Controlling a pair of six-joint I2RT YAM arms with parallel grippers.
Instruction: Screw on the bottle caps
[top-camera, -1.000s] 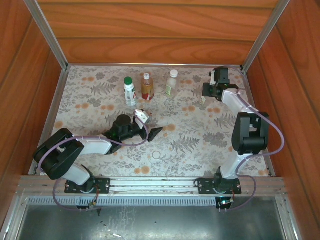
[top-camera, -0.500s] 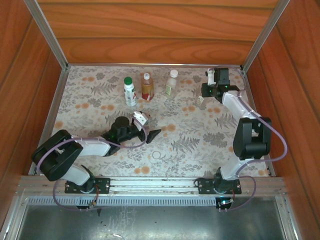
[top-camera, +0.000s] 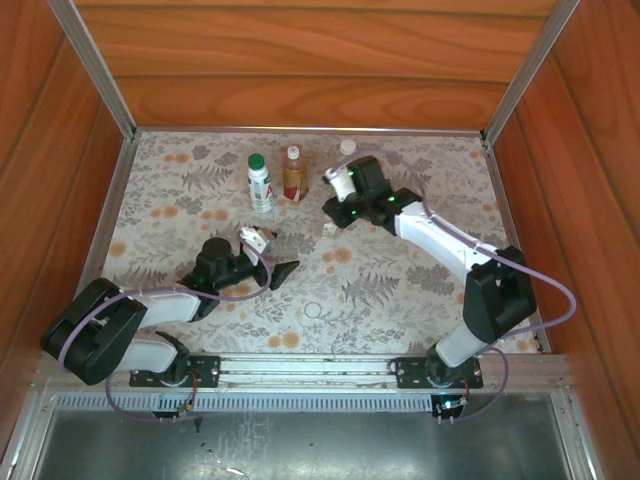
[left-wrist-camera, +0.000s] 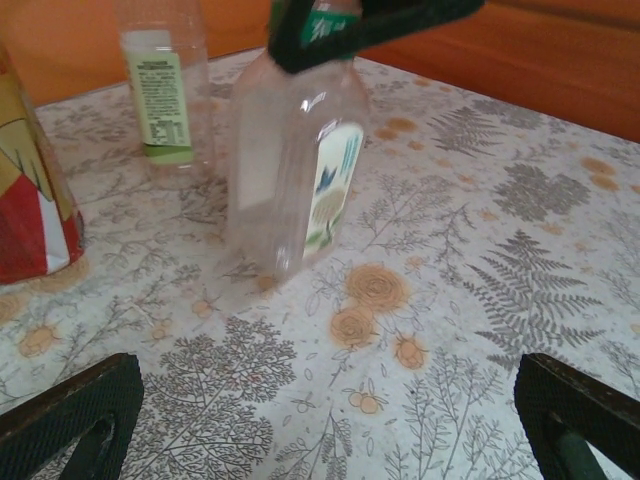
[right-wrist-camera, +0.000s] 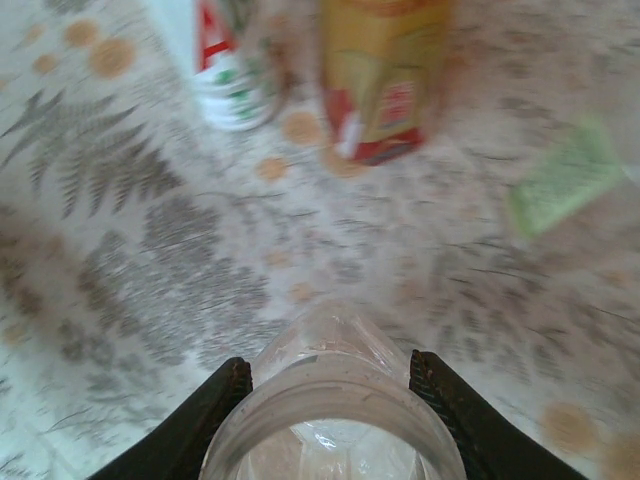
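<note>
One red "A" on white bottle (right-wrist-camera: 228, 80)

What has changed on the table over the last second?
The right claw took the short clear bottle by the neck near the far right corner and swung it left, toward the middle of the table. The left claw drew back toward its base, open as before. The white bottle, amber bottle and clear labelled bottle have not moved.
</note>
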